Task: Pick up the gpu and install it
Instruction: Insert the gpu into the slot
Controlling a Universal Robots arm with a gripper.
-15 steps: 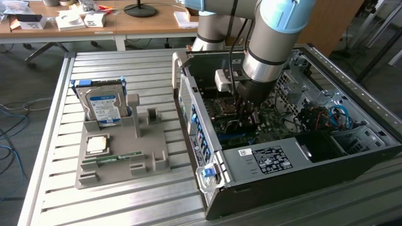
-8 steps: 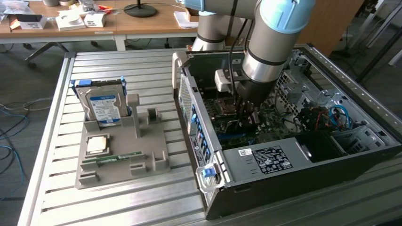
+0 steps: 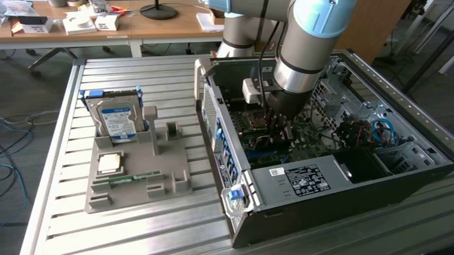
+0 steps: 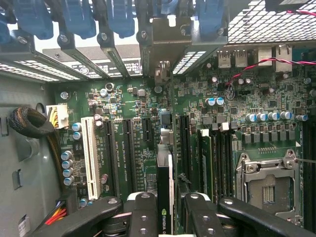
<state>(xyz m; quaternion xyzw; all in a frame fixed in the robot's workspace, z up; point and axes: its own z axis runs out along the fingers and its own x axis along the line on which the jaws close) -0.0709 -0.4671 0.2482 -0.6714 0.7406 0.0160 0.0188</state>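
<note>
In the wrist view the gpu (image 4: 165, 173) appears edge-on, a thin dark card with a small green logo on its edge. My gripper (image 4: 165, 210) is shut on it, one black finger (image 4: 143, 212) on each side. The card stands upright over the green motherboard (image 4: 123, 98), in line with the long black expansion slots (image 4: 129, 153), and its pale metal bracket (image 4: 158, 47) reaches the rear slot openings. How deep it sits in a slot I cannot tell. In the exterior view the arm reaches down into the open computer case (image 3: 305, 180), with the gripper (image 3: 280, 130) low over the board.
A grey holder tray (image 3: 163, 162) lies at the exterior view's left of the case, carrying a blue-labelled hard drive (image 3: 117, 119), a square processor (image 3: 110, 163) and a slim green memory stick (image 3: 127, 178). Blue slot latches (image 4: 74, 19), a white slot (image 4: 90, 155), the processor socket (image 4: 269, 180) and cables (image 4: 29, 123) crowd the card.
</note>
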